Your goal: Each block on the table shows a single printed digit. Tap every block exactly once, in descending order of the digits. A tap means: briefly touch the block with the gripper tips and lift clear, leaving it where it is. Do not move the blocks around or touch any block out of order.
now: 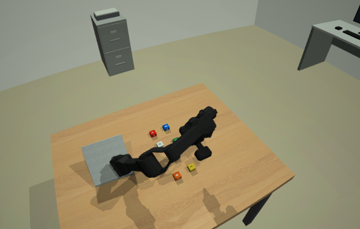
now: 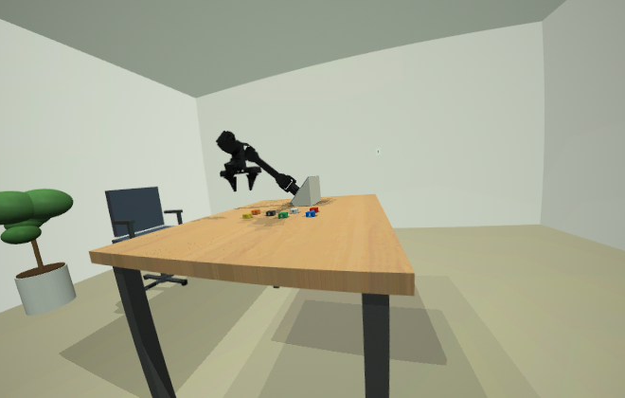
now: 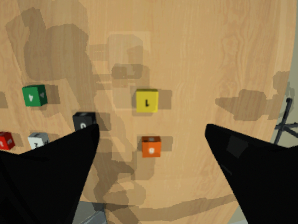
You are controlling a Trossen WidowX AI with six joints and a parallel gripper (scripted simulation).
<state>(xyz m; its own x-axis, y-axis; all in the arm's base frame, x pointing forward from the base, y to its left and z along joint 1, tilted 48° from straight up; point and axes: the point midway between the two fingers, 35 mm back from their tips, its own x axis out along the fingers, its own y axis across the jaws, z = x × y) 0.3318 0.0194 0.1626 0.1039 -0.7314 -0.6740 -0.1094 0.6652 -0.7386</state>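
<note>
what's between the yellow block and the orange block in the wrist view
Nothing but bare wood lies between the yellow block and the orange block. The wrist view shows this most plainly, with the open claw framing both.

Matte black arm (image 1: 175, 148) — chunky, blocky links — two tapered gripper (image 2: 242, 184) fingers.

Top high; exterior low, far; wrist downward.

Digits legible on some blocks. Wrist view: yellow block (image 3: 147, 100) shows a dark 1. Orange (image 3: 150, 145) shows a pale blob only, green (image 3: 33, 95) a pale 4, white (image 3: 37, 140) a dark mark. No other text anywhere.
</note>
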